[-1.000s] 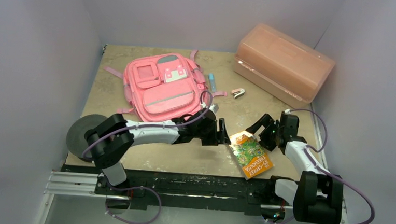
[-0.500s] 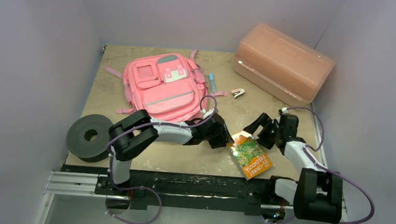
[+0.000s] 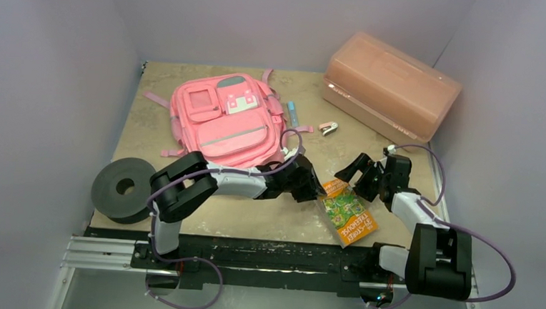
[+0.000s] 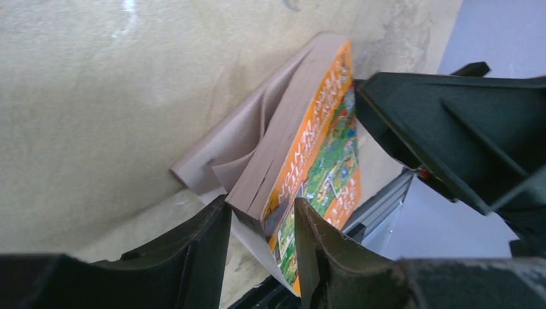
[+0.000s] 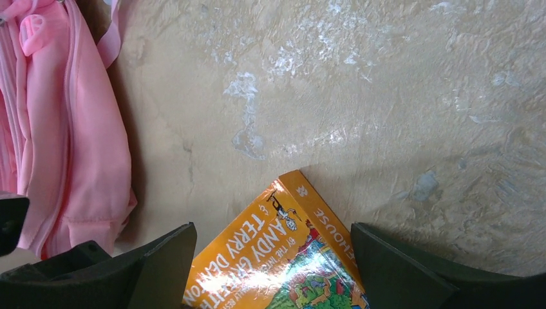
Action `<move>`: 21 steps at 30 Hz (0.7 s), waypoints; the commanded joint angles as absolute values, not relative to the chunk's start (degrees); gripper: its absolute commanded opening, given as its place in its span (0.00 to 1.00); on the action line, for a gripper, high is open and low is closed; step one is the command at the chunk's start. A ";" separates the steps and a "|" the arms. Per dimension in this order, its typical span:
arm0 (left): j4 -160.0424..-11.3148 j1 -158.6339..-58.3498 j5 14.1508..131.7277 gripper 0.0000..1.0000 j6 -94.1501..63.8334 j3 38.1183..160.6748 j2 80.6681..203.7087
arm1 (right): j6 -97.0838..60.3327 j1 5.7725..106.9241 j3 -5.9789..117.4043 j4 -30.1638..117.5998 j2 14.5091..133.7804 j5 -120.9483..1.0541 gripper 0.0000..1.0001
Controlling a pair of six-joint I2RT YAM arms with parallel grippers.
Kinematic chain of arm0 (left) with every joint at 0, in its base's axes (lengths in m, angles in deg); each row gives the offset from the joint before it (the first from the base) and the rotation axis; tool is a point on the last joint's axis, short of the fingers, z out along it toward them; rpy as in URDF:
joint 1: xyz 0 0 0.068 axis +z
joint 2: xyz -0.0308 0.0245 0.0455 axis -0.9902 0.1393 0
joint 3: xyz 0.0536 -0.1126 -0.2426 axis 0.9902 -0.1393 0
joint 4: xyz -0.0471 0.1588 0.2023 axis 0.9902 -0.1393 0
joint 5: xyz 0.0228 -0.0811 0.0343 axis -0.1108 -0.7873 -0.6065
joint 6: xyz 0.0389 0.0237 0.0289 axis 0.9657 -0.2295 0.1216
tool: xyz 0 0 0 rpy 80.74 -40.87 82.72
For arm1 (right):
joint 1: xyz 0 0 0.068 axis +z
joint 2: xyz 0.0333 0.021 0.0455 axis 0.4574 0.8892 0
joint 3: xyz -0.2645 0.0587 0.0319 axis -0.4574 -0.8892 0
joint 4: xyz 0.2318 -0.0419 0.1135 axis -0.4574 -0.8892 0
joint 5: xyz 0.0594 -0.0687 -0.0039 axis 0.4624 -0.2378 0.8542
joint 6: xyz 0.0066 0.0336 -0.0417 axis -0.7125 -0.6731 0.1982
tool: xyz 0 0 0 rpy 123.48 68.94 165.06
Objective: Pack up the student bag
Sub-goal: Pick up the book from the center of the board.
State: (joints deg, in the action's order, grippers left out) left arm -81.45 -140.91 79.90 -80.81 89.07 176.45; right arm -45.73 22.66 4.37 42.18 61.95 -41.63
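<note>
Near right on the bench, the left pincer straddles the book corner for lifting; grip unconfirmed. The right pincer stands open above it.

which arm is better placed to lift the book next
Left: the left claw straddles a corner of the book, its edge between the jaws. The right claw is wide open above the book, gripping nothing.

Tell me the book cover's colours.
The book is orange with a green cartoon picture, clearest in the right wrist view.
</note>
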 commanded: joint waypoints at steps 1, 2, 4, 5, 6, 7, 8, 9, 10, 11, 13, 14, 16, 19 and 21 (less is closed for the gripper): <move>-76.46 -141.41 79.23 0.38 -80.33 93.52 172.00 | -45.05 23.27 4.25 40.53 62.85 -39.29 0.94; -76.79 -141.41 79.06 0.38 -80.72 93.72 171.99 | -45.05 23.33 4.25 40.46 62.89 -39.29 0.94; -77.02 -141.41 78.67 0.36 -81.50 93.85 172.42 | -45.05 23.35 4.25 40.49 63.06 -39.37 0.94; -77.06 -141.41 78.58 0.35 -81.75 93.85 172.69 | -45.05 23.35 4.25 40.53 63.10 -39.42 0.94; -77.25 -141.41 78.38 0.35 -82.03 93.91 172.93 | -45.03 23.35 4.27 40.60 63.18 -39.46 0.94; -77.43 -141.41 78.17 0.35 -82.44 93.93 173.15 | -45.04 23.43 4.33 40.62 63.28 -39.55 0.94; -77.67 -141.41 77.94 0.35 -82.78 93.82 173.28 | -45.02 23.44 4.38 40.50 63.36 -39.57 0.94; -77.87 -141.41 77.55 0.36 -83.11 93.84 173.30 | -45.04 23.44 4.42 40.39 63.50 -39.62 0.94; -78.16 -141.41 77.25 0.39 -83.32 93.78 173.28 | -45.05 23.44 4.42 40.43 63.59 -39.57 0.94; -78.68 -141.41 77.03 0.41 -83.56 93.72 173.32 | -45.04 23.44 4.39 40.55 63.63 -39.60 0.94; -78.75 -141.43 76.70 0.42 -84.41 93.34 173.30 | -45.13 23.51 4.38 40.70 63.79 -39.69 0.94; -78.10 -141.45 76.64 0.43 -84.86 92.97 173.31 | -45.07 23.53 4.48 40.64 64.00 -39.80 0.94; -75.80 -141.43 76.67 0.43 -85.05 92.19 173.33 | -44.96 23.53 4.68 40.45 64.37 -39.76 0.94; -73.05 -141.44 76.72 0.39 -85.06 91.34 173.27 | -44.98 23.61 4.75 40.42 64.67 -39.79 0.94; -71.71 -141.41 77.39 0.33 -84.59 90.74 172.69 | -44.81 23.62 5.03 39.94 64.69 -39.83 0.94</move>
State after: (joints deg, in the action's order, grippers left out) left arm -79.84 -141.06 77.45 -83.65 91.30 174.99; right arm -45.56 22.84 4.77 43.12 63.26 -40.76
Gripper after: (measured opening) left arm 0.385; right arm 0.940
